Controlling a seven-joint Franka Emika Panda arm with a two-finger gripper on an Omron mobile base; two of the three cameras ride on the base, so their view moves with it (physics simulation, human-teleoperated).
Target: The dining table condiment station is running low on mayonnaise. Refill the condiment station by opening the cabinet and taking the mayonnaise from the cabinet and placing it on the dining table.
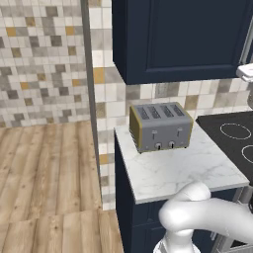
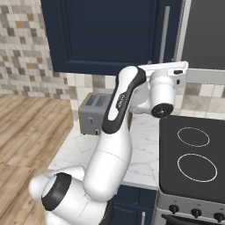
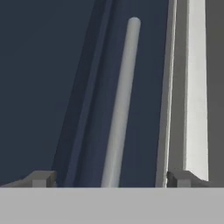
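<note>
Tall navy blue flat-panel wall cabinet (image 2: 110,35) shut, mounted above short white marble counter (image 1: 168,168) bearing grey four-slot toaster (image 1: 160,127). Long silver bar handle (image 3: 120,109) close ahead of two-finger gripper (image 3: 111,178), between its widely spread dark fingertips (image 3: 43,178), not touched.

The cabinet (image 1: 183,34) is cut off at the frame's top in both base views. The arm hides the right part of the toaster (image 2: 93,115) in the right base view only. The handle's (image 3: 122,105) lower end runs off the hand view's bottom.
</note>
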